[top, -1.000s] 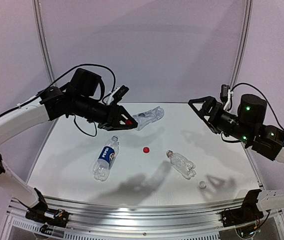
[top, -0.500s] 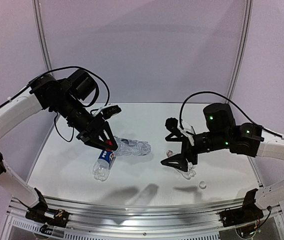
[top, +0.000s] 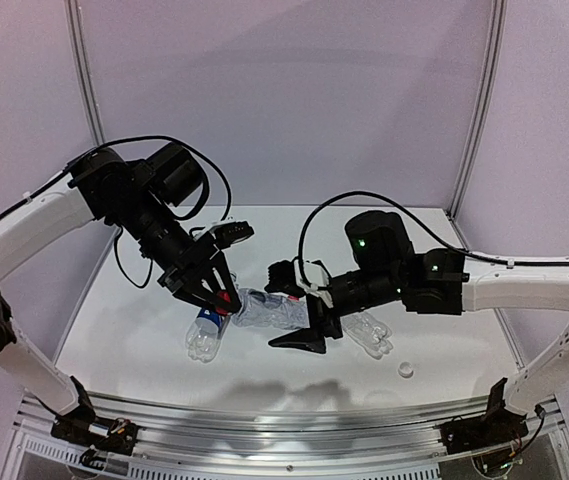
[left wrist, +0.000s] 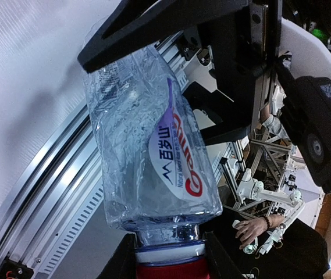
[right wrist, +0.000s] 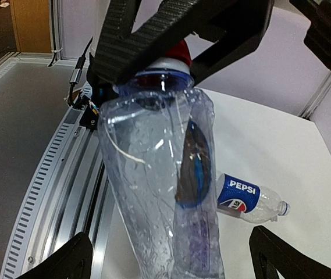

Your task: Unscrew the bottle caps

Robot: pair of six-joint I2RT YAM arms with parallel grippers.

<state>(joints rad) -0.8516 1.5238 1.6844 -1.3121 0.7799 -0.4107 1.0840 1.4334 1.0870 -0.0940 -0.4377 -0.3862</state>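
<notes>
My left gripper (top: 222, 298) is shut on the red bottle cap (top: 226, 296) of a clear, crumpled bottle (top: 264, 308), held level above the table. In the left wrist view the cap (left wrist: 171, 271) sits between my fingers (left wrist: 120, 263), with the labelled bottle (left wrist: 148, 145) pointing away. My right gripper (top: 289, 308) is open, its jaws standing wide on either side of the bottle's body (right wrist: 159, 192) with gaps on both sides. The Pepsi bottle (top: 204, 335) lies below the held one. A ribbed bottle (top: 369, 335) lies to the right, and a whitish cap (top: 405, 369) rests near it.
The white table (top: 444, 260) ends at a metal rail (top: 284, 420) along the near edge. In the right wrist view the Pepsi bottle (right wrist: 249, 200) lies on the table behind the held bottle. White walls and frame posts (top: 474, 110) close off the back.
My left arm has brought the bottle down and toward the table's middle. My right arm has swung left, and its open jaws now straddle the bottle's body.
</notes>
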